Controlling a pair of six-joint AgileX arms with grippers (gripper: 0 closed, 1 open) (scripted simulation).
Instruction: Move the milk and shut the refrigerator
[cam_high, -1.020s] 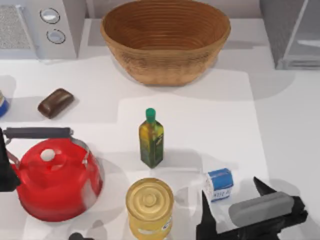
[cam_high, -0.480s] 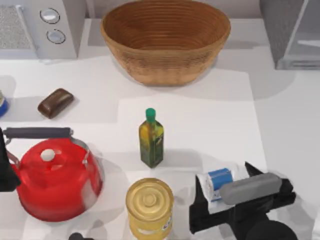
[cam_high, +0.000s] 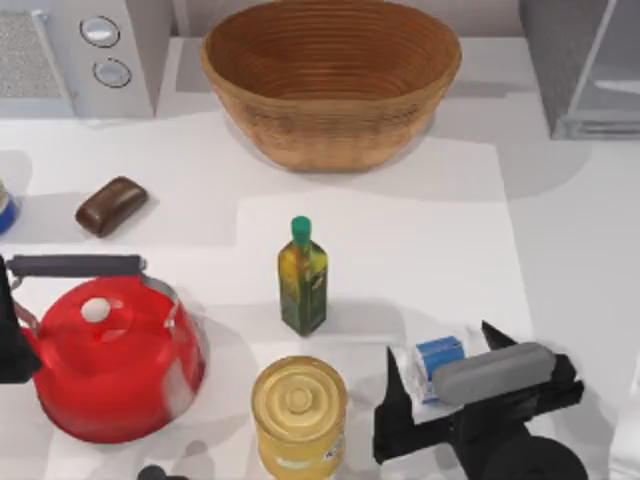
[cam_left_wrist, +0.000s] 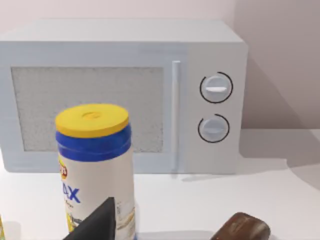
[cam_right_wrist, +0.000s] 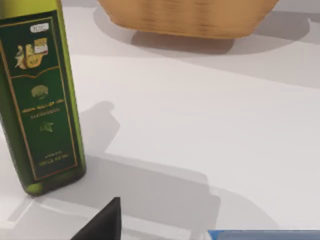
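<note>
The milk (cam_high: 437, 357), a small carton with a blue top and white sides, stands on the table near the front right. My right gripper (cam_high: 440, 345) is open and straddles it, with one finger on each side and gaps showing to the carton. The right wrist view shows a strip of the milk's blue top (cam_right_wrist: 265, 235) and one dark fingertip (cam_right_wrist: 102, 222). The refrigerator (cam_high: 560, 60), dark grey and speckled with a pale framed door panel (cam_high: 612, 85), stands at the back right corner. My left gripper (cam_high: 10, 345) is parked at the table's left edge.
A green-capped oil bottle (cam_high: 302, 280) and a yellow can (cam_high: 298, 410) stand just left of the milk. A red kettle (cam_high: 110, 355) sits front left, a brown bar (cam_high: 110, 205) behind it. A woven basket (cam_high: 330, 80) and a microwave (cam_high: 80, 50) stand at the back.
My right gripper has moved left and slightly back, so its open fingers now straddle the milk. The milk and the left arm have stayed where they were.
</note>
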